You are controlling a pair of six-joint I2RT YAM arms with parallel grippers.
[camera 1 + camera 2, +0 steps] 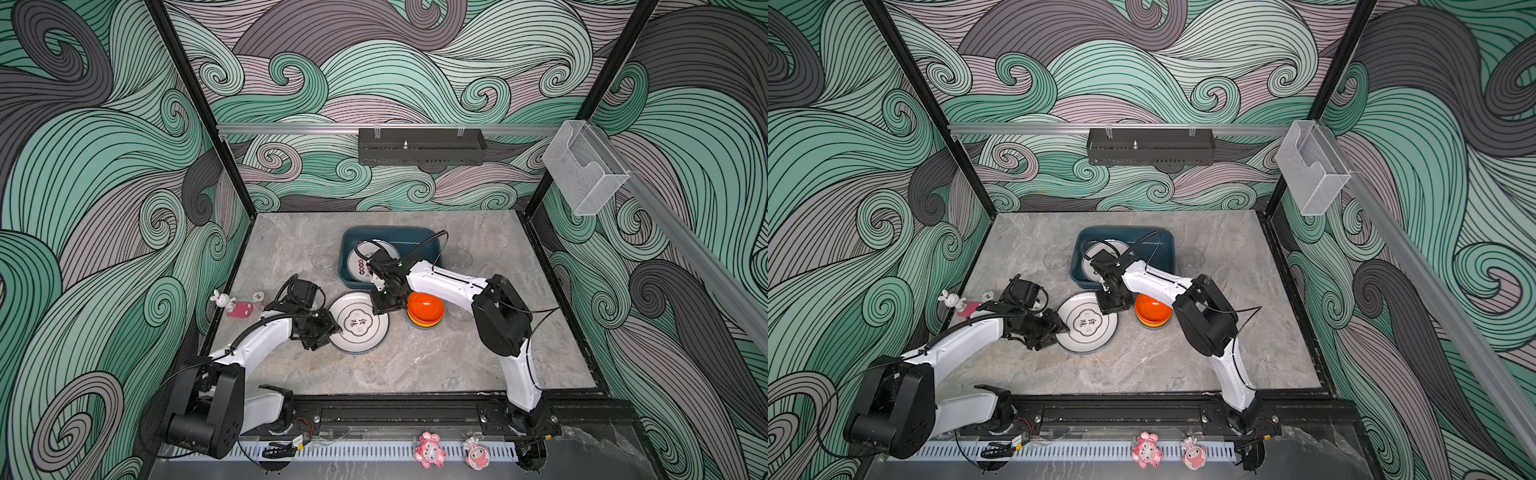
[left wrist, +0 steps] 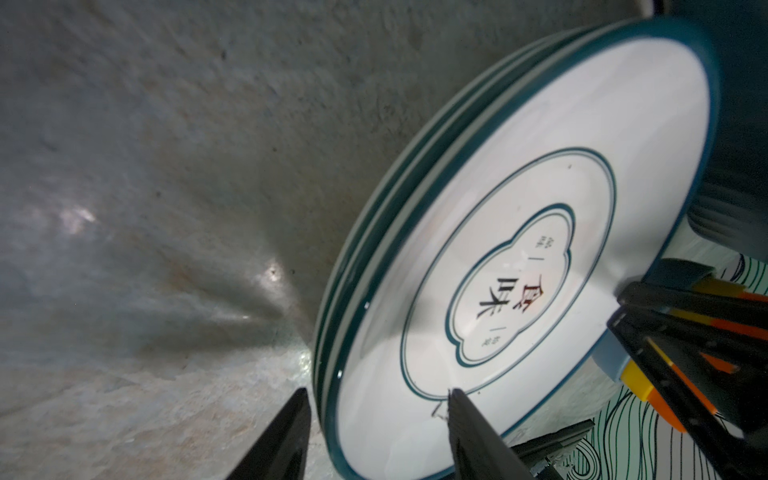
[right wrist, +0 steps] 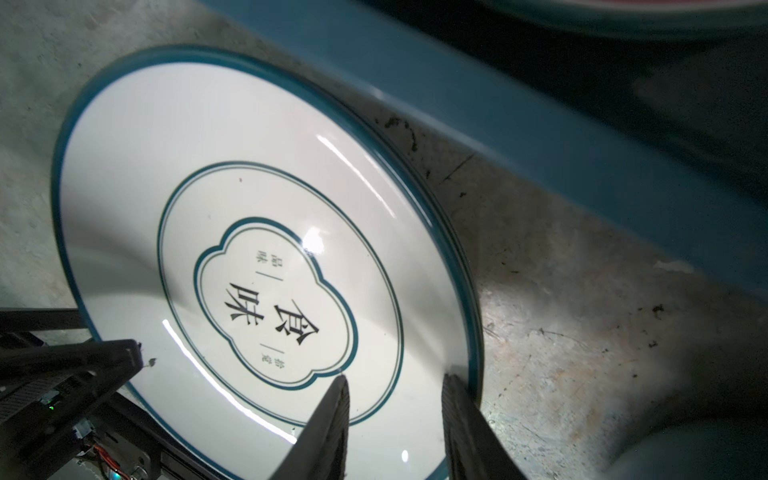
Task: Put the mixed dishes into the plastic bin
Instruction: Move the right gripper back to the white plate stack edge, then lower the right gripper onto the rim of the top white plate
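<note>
Fingers (image 2: 469, 436) of left gripper (image 2: 379, 395) parted, straddling the stack (image 1: 360, 332) rim. Right gripper (image 3: 395, 380) likewise parted across the opposite rim. Bin (image 1: 390, 229) holds one plate (image 1: 357, 262).

— Up top?
— Looking steeply down from high at the front, over the whole desk (image 1: 415, 374); twice, almost identically.
— On the wrists?
— Hard up against the stacked white plates (image 2: 540, 166), facing inward from opposite rims; same plates mid-desk from above.
</note>
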